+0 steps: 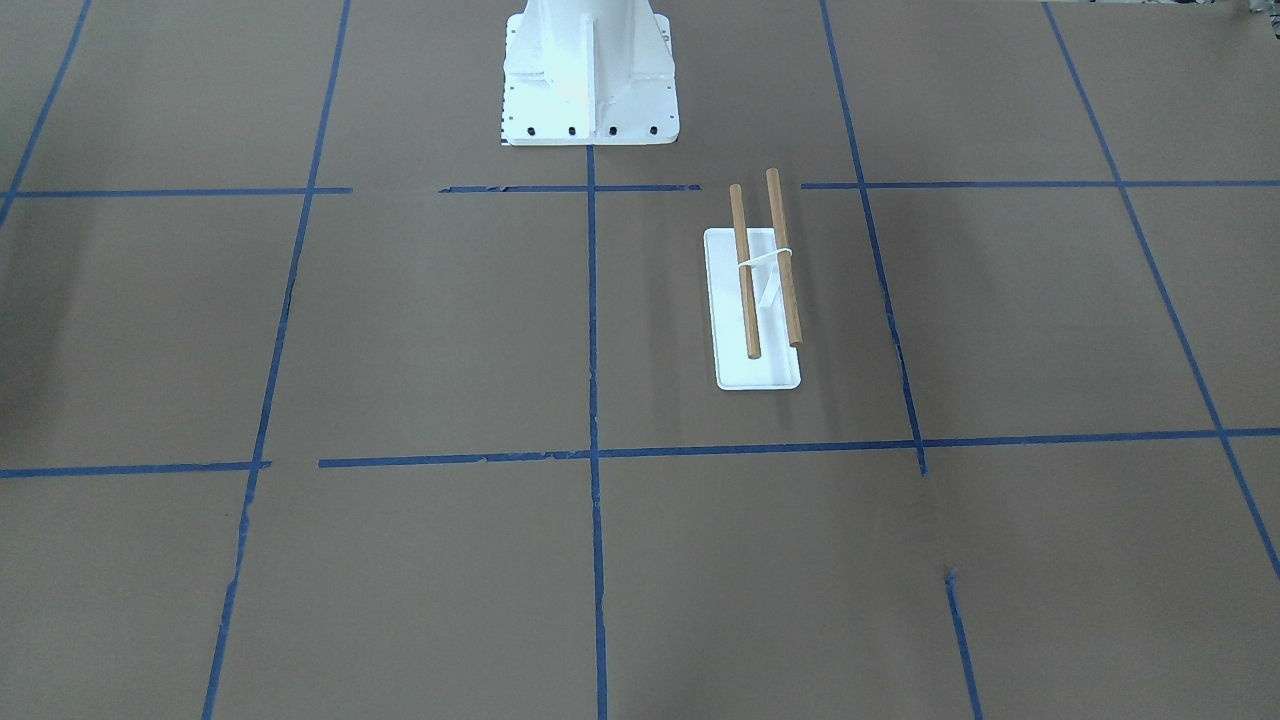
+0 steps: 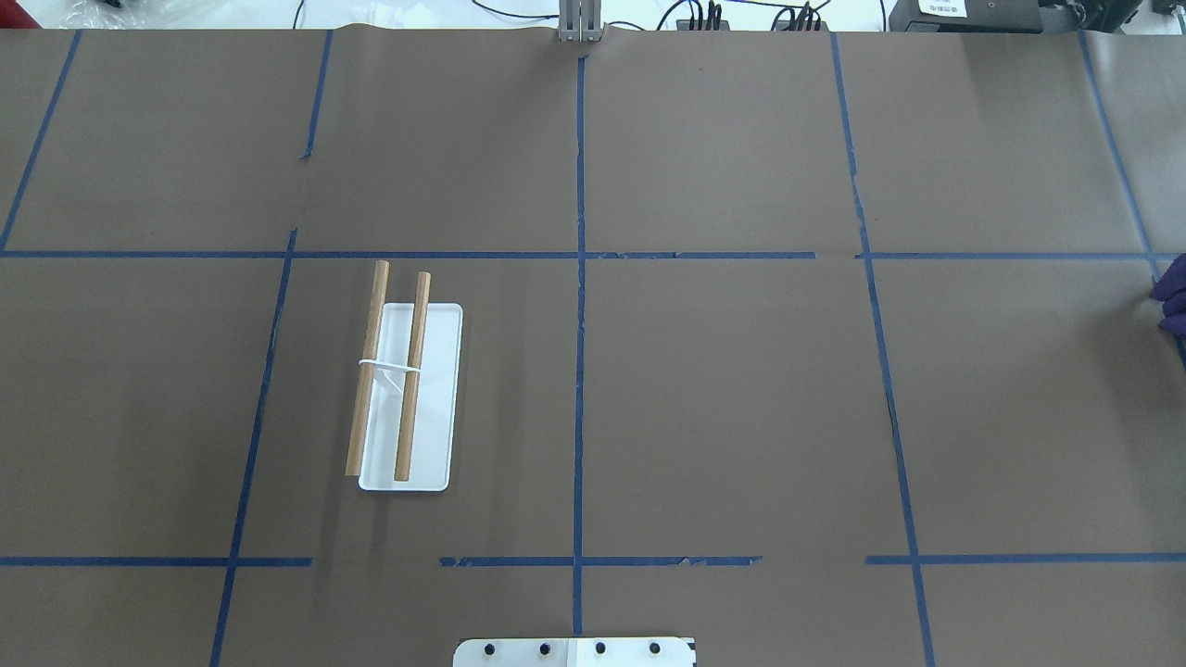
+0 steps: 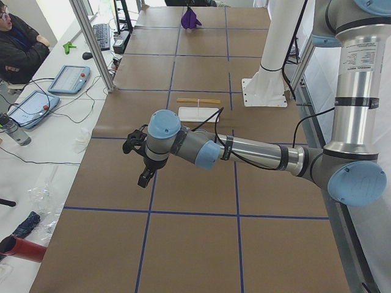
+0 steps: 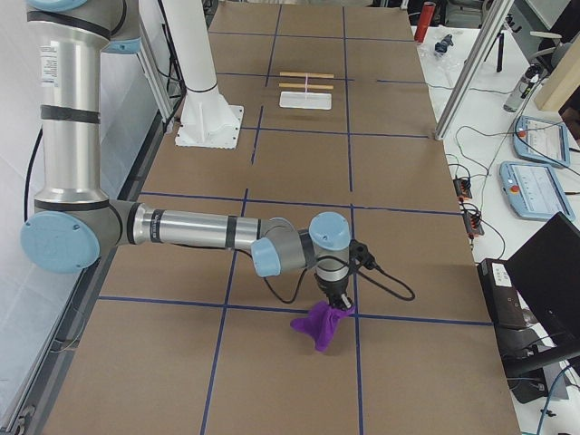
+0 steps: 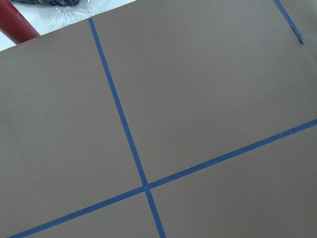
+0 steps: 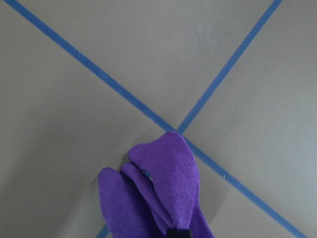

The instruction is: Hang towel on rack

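Showing just a corner overhead, towel hangs from right gripper

Fuzzy cloth towel. Rack: smooth wooden rods; white base, possibly glossy plastic. Table cover: matt brown paper.

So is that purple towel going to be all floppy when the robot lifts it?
Probably floppy: pinched in the right pincer, the towel droops into soft folds instead of holding a shape. It is likely light, since one small pinch gathers the whole cloth. Its fuzzy surface probably grips rather than slips, and it shouldn't roll.
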Action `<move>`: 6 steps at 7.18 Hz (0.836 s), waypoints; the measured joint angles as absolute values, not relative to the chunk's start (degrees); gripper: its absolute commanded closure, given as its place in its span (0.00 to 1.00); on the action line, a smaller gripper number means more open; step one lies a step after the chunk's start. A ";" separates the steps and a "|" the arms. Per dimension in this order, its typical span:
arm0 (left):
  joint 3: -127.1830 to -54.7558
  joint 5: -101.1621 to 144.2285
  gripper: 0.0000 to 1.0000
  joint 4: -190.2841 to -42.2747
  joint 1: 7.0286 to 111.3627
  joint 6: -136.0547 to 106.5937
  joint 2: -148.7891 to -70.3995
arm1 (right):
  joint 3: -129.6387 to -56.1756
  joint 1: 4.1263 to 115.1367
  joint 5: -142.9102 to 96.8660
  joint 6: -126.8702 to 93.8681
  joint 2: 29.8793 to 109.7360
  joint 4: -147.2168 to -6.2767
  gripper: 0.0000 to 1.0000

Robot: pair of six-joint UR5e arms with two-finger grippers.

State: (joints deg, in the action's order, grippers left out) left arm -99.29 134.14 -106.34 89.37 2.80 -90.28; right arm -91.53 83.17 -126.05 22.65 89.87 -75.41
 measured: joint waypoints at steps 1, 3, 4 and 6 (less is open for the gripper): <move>-99.46 134.18 0.00 -106.35 89.31 2.34 -91.06 | -94.01 82.11 -126.34 22.59 85.67 -80.62 1.00; -99.99 134.96 0.00 -106.54 88.02 -4.86 -94.84 | -96.37 78.40 -127.09 20.96 77.74 -87.11 1.00; -101.35 135.70 0.00 -107.17 85.03 -10.77 -97.01 | -97.17 75.35 -127.61 14.52 74.36 -87.71 1.00; -103.85 136.32 0.00 -108.09 77.85 -24.97 -101.64 | -99.67 65.62 -127.09 -6.41 67.54 -87.60 1.00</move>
